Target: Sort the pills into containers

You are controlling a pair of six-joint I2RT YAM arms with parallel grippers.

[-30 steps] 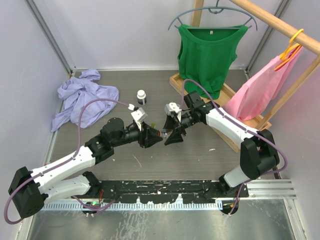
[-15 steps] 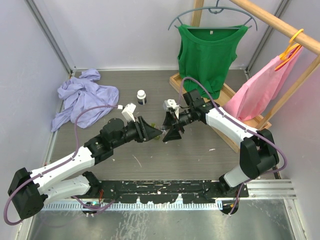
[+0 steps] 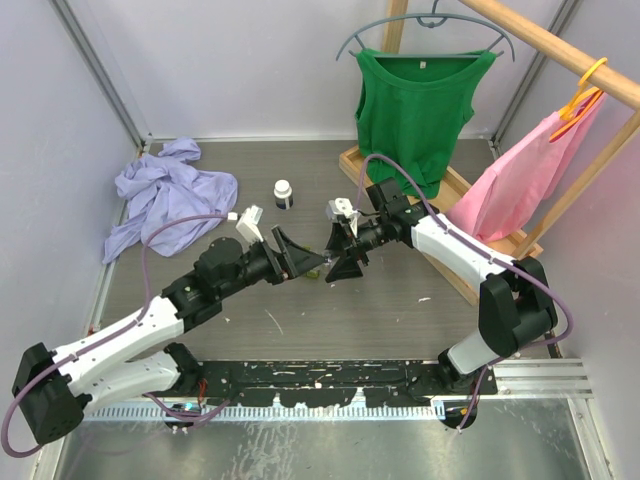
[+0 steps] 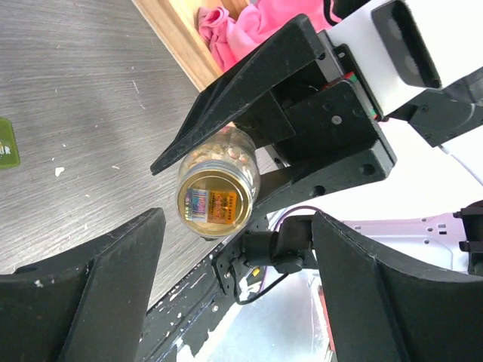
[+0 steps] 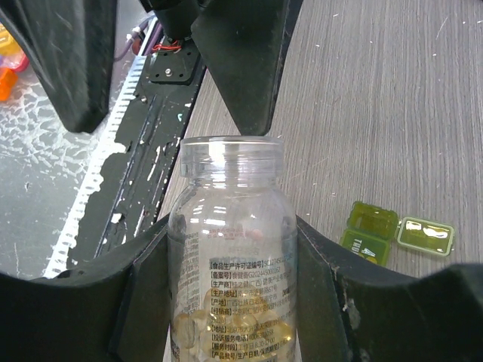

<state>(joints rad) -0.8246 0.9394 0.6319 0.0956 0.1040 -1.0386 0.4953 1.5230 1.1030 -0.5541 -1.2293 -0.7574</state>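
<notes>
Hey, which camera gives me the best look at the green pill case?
Right wrist: the green pill case shows whole and unobstructed there. Left wrist catches only a corner at the frame's edge; the top view shows just a tiny green speck.

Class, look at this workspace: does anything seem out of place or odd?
A lilac shirt lies crumpled at the table's far left, which is odd for pill sorting. The bottle in the right gripper still has its clear cap on, so its mouth is closed.
</notes>
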